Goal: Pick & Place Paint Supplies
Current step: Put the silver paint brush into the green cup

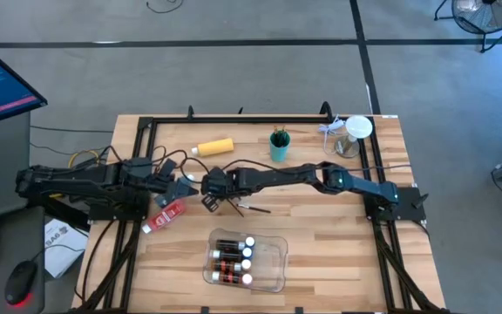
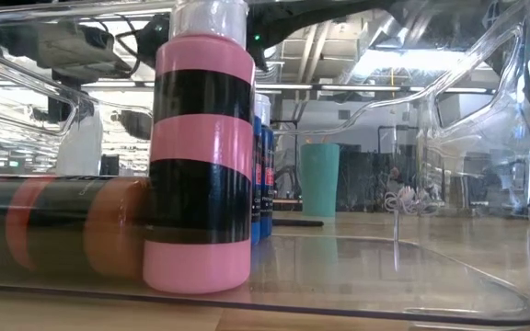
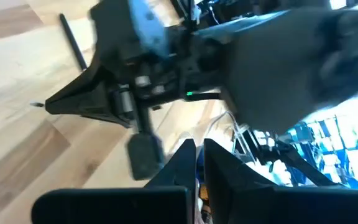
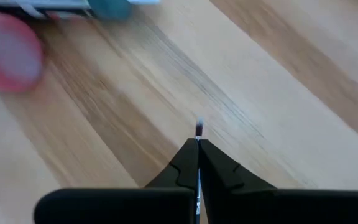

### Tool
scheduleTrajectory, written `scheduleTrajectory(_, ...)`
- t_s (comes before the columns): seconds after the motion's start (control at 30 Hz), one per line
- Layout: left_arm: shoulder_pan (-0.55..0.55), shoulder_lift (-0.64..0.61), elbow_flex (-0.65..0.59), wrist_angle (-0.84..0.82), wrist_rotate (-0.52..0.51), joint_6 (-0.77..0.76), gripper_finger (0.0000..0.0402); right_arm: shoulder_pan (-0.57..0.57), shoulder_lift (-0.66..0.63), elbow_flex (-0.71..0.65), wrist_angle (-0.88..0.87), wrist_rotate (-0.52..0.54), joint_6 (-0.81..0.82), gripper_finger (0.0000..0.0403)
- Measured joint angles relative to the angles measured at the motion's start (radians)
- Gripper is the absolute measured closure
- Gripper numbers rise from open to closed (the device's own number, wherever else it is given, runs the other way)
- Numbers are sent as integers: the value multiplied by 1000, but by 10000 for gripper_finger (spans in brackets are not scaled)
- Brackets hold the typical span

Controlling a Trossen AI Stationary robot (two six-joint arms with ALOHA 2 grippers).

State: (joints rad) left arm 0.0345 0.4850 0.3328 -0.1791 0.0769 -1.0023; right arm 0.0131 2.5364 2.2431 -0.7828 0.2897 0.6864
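I see the right gripper [image 4: 197, 163] pinched on a thin paint brush [image 4: 198, 129] at table centre. The left gripper [image 3: 196, 163] sits closed and empty at its nine o'clock, beside the red paint tube [image 1: 169, 213].

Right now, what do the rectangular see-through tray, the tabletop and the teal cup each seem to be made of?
The clear rectangular tray looks like glossy hard plastic: in the low view its curved walls show reflections and the room behind. The tabletop looks like pale wood in glued strips with visible grain, smooth and matte. The teal cup is opaque with an even, dull surface, probably plastic, though the look leaves that open.
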Motion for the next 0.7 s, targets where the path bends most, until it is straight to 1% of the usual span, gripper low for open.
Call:
scheduleTrajectory(0.07, 0, 0, 0, -3, -17, 3, 400, 0, -6, 13, 15, 11, -15, 402)
scheduleTrajectory(0.17, 0, 0, 0, -5, -26, 3, 400, -2, -26, 38, -33, 28, -48, 402)
scheduleTrajectory(0.23, 0, 0, 0, -5, -27, 3, 400, -2, -47, 47, -11, 51, -72, 402)
scheduleTrajectory(0.33, 0, 0, 0, -2, -30, 3, 400, -3, -88, 46, -25, 88, -108, 402)
scheduleTrajectory(0.7, 0, 0, 1, 0, -38, 11, 400, -32, -252, 45, -37, 260, -223, 402)
